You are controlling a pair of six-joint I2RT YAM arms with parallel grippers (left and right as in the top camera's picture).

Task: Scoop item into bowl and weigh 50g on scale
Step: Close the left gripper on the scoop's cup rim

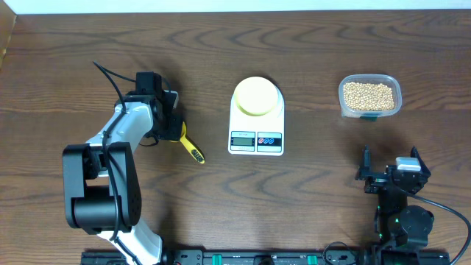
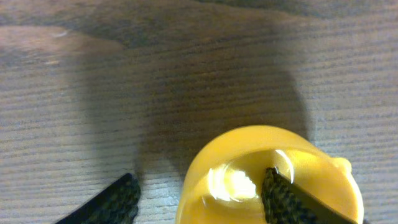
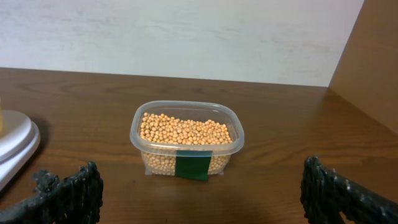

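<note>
We see the scale (image 1: 256, 140) standing in the middle of the table (image 1: 309, 191), nearer the far edge, with its display and two buttons turned toward the near edge. The display is too small for us to read. The bowl (image 1: 257, 96) sits on top of the scale, over its far half.

The beans (image 1: 368, 94) fill a clear tub (image 3: 133, 133) toward the far right corner, well apart from the scale. A dark green label shows on the tub's near wall.

On the left half of the table lies a yellow scoop (image 1: 190, 147), its cup toward the far edge and its yellow and black handle slanting toward the near edge and the scale. The left arm (image 1: 121, 129) reaches over it. The left jaws stand apart and straddle the cup's wall: one finger (image 2: 289, 199) is inside the cup, while the other finger (image 2: 115, 200) is outside it over the bare wood, with a gap showing between that finger and the wall. We see no grip on the scoop.

The right jaws are spread wide and hold nothing, near the near right corner. In the right wrist view they point at the tub, with the edge of the scale at the far left.
</note>
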